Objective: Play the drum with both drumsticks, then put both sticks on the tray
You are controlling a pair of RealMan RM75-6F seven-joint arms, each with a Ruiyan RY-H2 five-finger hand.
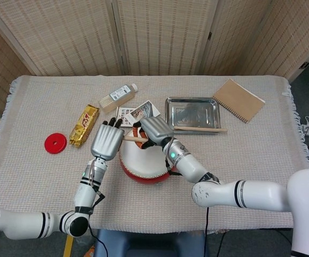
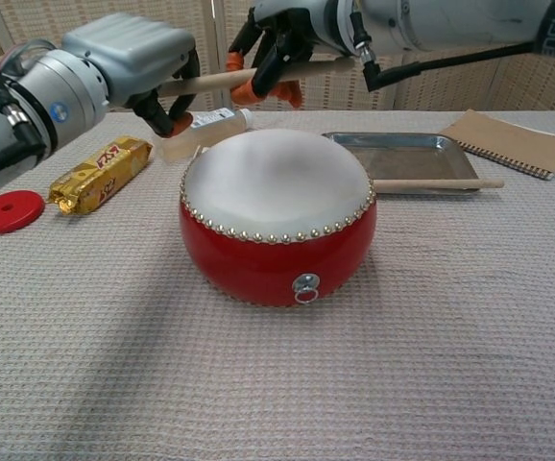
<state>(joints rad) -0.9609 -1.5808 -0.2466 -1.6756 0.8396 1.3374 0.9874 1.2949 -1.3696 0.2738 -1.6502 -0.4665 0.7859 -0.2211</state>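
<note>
The red drum (image 1: 144, 166) (image 2: 277, 216) with its white skin stands at the table's middle. Above its far rim a wooden drumstick (image 1: 131, 138) (image 2: 258, 75) hangs, its right end raised. My right hand (image 1: 154, 131) (image 2: 292, 34) grips the stick near its middle. My left hand (image 1: 107, 142) (image 2: 148, 62) has its fingers spread at the stick's left end. A second drumstick (image 1: 200, 129) (image 2: 436, 182) lies across the near edge of the metal tray (image 1: 192, 110) (image 2: 402, 146), to the right behind the drum.
A gold chocolate bar (image 1: 84, 126) (image 2: 100, 173) and a red disc (image 1: 55, 143) (image 2: 7, 210) lie to the left. A small bottle (image 1: 118, 96) (image 2: 205, 130) and picture cards (image 1: 138, 113) sit behind the drum. A brown notebook (image 1: 238, 100) (image 2: 513, 141) lies right of the tray.
</note>
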